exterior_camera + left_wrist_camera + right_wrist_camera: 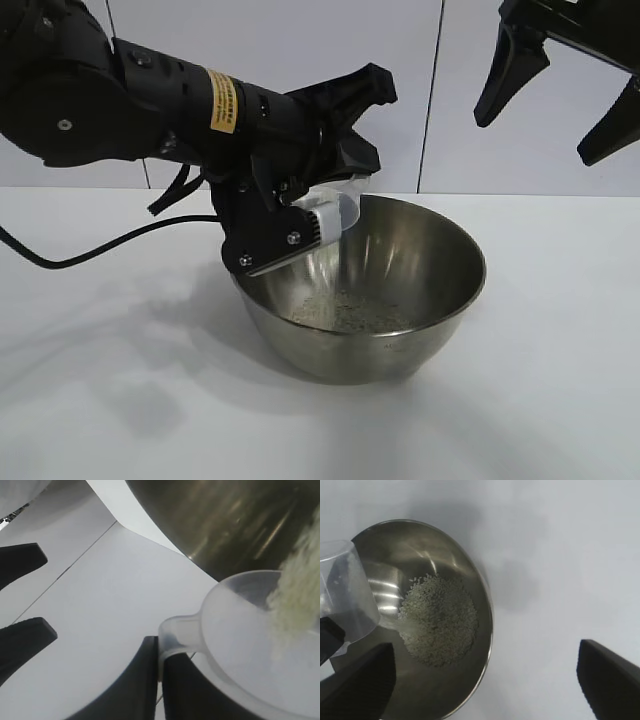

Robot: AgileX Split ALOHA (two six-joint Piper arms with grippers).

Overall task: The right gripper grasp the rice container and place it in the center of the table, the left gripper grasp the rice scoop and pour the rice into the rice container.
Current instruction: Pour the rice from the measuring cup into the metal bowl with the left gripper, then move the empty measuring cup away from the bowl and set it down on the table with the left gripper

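The rice container (400, 335), a large shiny steel bowl, stands on the white table (100, 400) with a bed of rice (350, 312) in its bottom. My left gripper (322, 218) is shut on the handle of the rice scoop (342, 203), tipped over the bowl's far-left rim. In the left wrist view the fingertips (150, 652) pinch the scoop's handle (175, 629) while rice (295, 600) slides out of the scoop (240, 630). My right gripper (537, 140) hangs open, high above the bowl's right side, holding nothing. In its own view the right gripper (485, 651) looks down on the container (470, 570) and rice (440, 620).
A black cable (100, 248) hangs in the air from the left arm. A panelled white wall (430, 100) stands behind the table. Bare tabletop (560, 555) lies to the right of the bowl and in front of it.
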